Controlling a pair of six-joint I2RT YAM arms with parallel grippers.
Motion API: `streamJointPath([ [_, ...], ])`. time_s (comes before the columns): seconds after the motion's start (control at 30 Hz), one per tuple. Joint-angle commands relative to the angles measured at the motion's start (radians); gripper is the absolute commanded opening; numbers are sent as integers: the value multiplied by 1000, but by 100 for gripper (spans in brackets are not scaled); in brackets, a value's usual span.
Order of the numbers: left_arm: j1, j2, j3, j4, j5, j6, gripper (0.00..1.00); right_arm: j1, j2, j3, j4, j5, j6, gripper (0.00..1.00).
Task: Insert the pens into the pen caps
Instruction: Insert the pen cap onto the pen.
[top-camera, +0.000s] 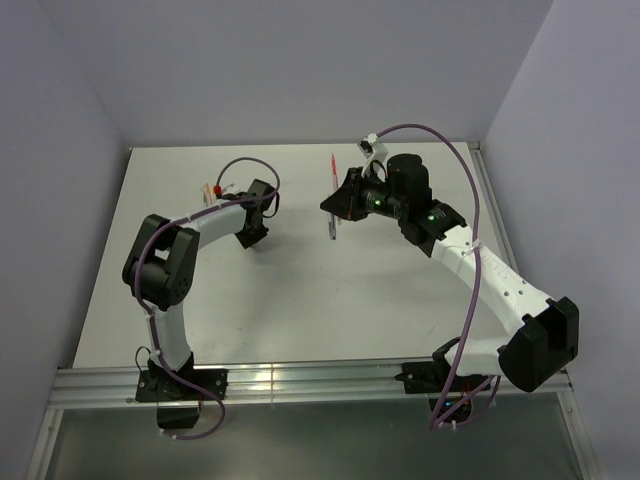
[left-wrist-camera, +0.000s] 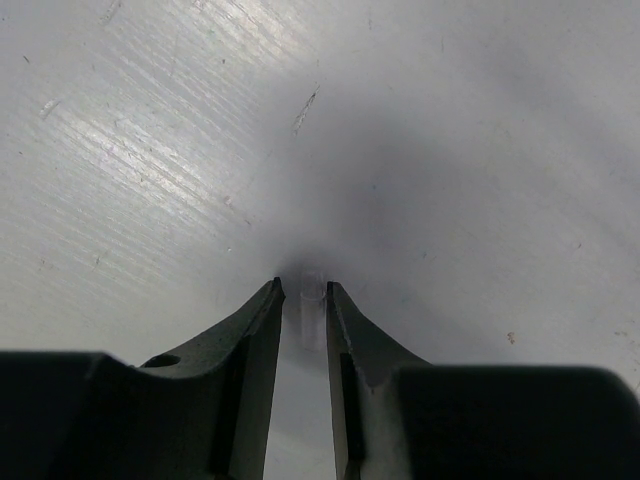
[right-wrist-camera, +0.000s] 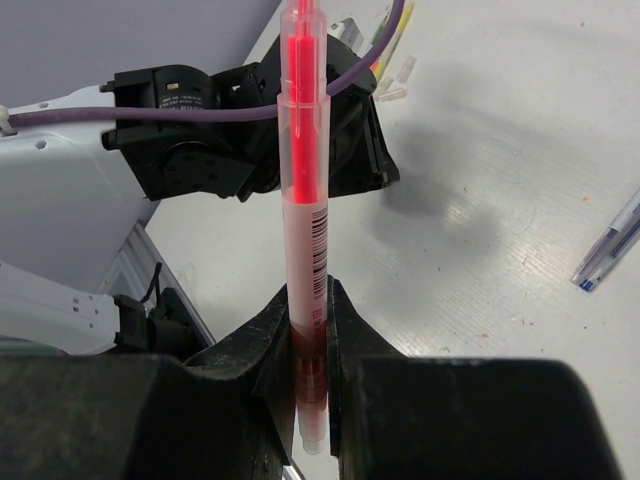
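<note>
Currently: right gripper (right-wrist-camera: 310, 296) is pinching the red pen (right-wrist-camera: 305, 150) low on its clear barrel, with the jaws pressed onto it from both sides. Most of the pen's length sticks out ahead of my fingers. I judge that is so the free end can be fed into a cap without my jaws getting in the way. The pen is held up off the table (right-wrist-camera: 480, 200) and points toward its far side.

Left gripper (left-wrist-camera: 303, 290) is down close to the table, jaws a narrow slot apart. A pale piece (left-wrist-camera: 304, 282) sits between the tips. It may be a clear pen cap, but it is too blurred to say. I cannot tell whether I am pinching it or only straddling it. If it is a cap, holding it low and steady would give the pen a fixed target.

A blue pen (right-wrist-camera: 608, 245) lies flat on the table, well apart from my right jaws. The spare pens and caps (top-camera: 210, 188) lie in a small cluster at the far side, beside the left arm.

Judgement: one pen is in hand and the mating step is not yet done. Lining the pen up with the cap is the risk.
</note>
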Motion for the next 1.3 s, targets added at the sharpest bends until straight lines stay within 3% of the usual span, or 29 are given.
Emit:
streamJointPath([
  [0.0, 9, 57, -63, -65, 59, 11, 31, 1, -6, 52, 13, -6, -19, 0],
  [1.07, -40, 72, -71, -65, 97, -9, 30, 1, -20, 51, 12, -10, -22, 0],
  [1.27, -41, 92, -59, -68, 111, 5, 25, 2, -19, 54, 9, -13, -23, 0],
])
